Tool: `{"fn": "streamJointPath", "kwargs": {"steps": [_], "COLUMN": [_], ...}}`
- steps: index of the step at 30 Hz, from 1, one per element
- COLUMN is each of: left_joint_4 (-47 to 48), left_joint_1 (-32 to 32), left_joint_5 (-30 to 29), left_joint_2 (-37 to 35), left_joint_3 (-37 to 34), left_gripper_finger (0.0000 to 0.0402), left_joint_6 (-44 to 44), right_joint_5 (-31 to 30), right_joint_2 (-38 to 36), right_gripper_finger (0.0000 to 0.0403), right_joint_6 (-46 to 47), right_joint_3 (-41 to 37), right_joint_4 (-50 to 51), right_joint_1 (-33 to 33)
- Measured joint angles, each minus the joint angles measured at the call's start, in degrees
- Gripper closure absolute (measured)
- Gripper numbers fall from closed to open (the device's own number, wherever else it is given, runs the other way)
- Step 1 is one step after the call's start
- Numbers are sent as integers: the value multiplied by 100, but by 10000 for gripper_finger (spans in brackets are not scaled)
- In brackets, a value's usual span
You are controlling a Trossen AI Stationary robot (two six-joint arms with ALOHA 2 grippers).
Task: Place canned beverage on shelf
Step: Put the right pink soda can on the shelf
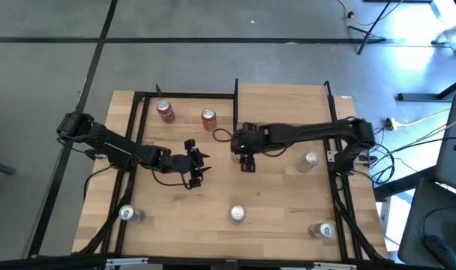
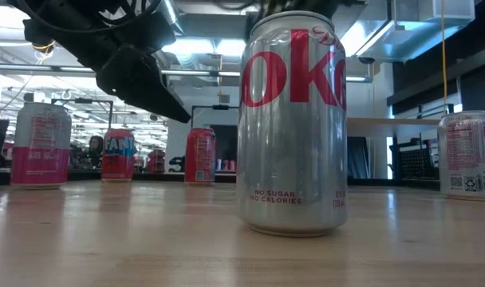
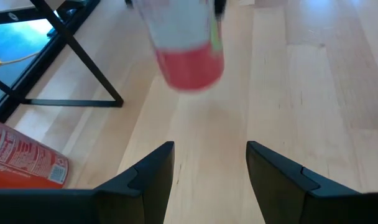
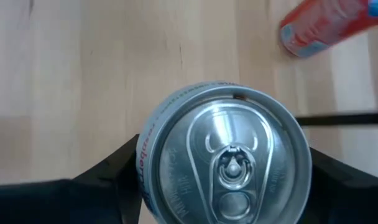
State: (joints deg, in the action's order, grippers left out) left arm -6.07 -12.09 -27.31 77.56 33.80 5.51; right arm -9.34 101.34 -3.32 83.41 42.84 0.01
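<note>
Holding a silver can [image 4: 225, 154] between its fingers, my right gripper [image 1: 247, 160] hangs over the middle of the table [image 1: 280, 210], just near of the shelf [image 1: 284, 101], which is the raised light board at the far right. From the right wrist view I look straight down on the can top, and the dark fingers press both sides of it, so I judge the grasp is firm but high on the body.

My left gripper [image 1: 195, 166] waits with fingers spread apart and nothing between them, just to the left of the right one.

The risks I see: the can could strike the shelf's edge or a black post [image 1: 235, 97] if I do not lift enough. A red can [image 1: 208, 118] stands close to the post on the left, and the arm could push it. Also both grippers are near each other, so a wide swing may touch the left one.
</note>
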Motion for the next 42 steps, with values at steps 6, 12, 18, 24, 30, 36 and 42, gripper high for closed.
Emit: {"fn": "streamJointPath", "kwargs": {"steps": [6,12,18,24,30,36,42], "left_joint_4": [-47,-85,57,194,-123,-177,-175], "left_joint_1": [-112,-277,-444,-819,-976,-971,-1064], "left_joint_5": [174,179,184,195,128,103,96], "left_joint_2": [0,0,0,2,2,2,2], "left_joint_3": [-2,-2,-2,-192,-436,-442,-442], "left_gripper_finger": [209,209,209,209,209,209,209], "left_joint_6": [40,38,258,817,1213,1649,1831], "right_joint_5": [-105,-378,-173,680,1271,1579,1497], "right_joint_2": [-811,-1121,-1126,-1039,-943,-263,726], "right_gripper_finger": [134,134,134,134,134,134,134], "right_joint_6": [-142,-604,-1157,-1866,-2531,-2726,-2870], "right_joint_3": [289,925,1334,1351,1371,2225,3477], "right_joint_4": [712,1261,1526,1520,1002,1448,2145], "right_joint_1": [-4,-213,-1005,-2166,-3018,-3359,-3352]}}
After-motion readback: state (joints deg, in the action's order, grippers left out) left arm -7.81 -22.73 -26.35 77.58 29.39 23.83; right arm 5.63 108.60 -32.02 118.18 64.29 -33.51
